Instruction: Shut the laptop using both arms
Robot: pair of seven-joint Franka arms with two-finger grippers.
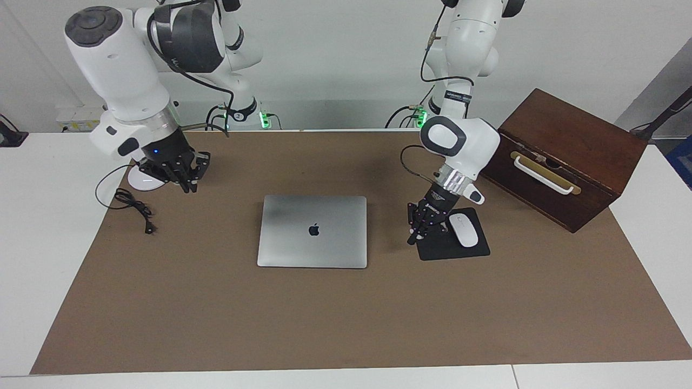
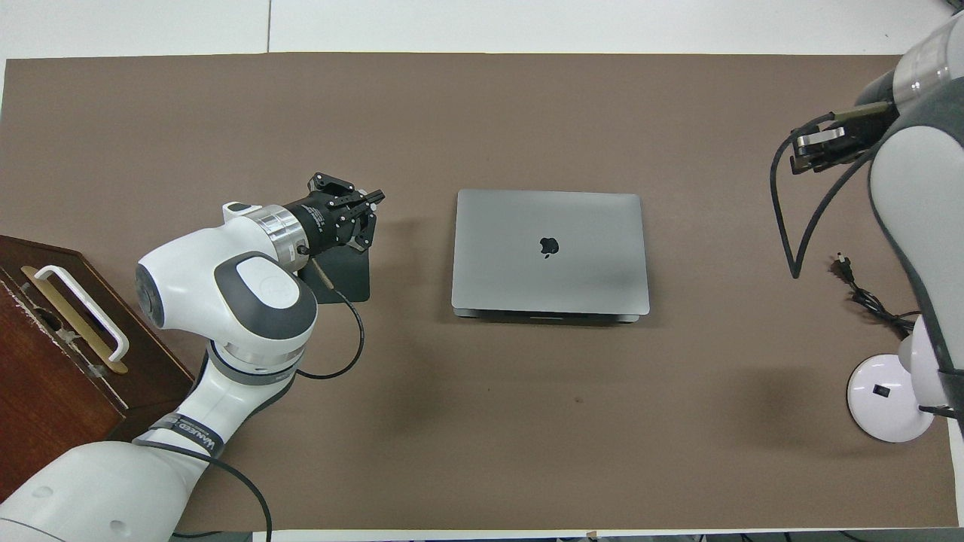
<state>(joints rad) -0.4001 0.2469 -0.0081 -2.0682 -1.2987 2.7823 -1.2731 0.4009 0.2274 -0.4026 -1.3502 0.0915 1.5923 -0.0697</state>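
Note:
The silver-grey laptop (image 1: 312,231) lies shut and flat in the middle of the brown mat, its lid with the dark apple logo facing up; it also shows in the overhead view (image 2: 550,252). My left gripper (image 1: 419,235) is shut and empty, low over the edge of the black mouse pad (image 1: 457,249) beside the laptop, apart from it; in the overhead view (image 2: 370,218) it points toward the laptop. My right gripper (image 1: 192,181) hangs in the air over the mat toward the right arm's end, well clear of the laptop, and shows partly in the overhead view (image 2: 817,147).
A white mouse (image 1: 464,230) lies on the mouse pad. A dark wooden box (image 1: 562,156) with a white handle stands toward the left arm's end. A round white base (image 2: 889,397) and a black cable (image 1: 135,208) lie toward the right arm's end.

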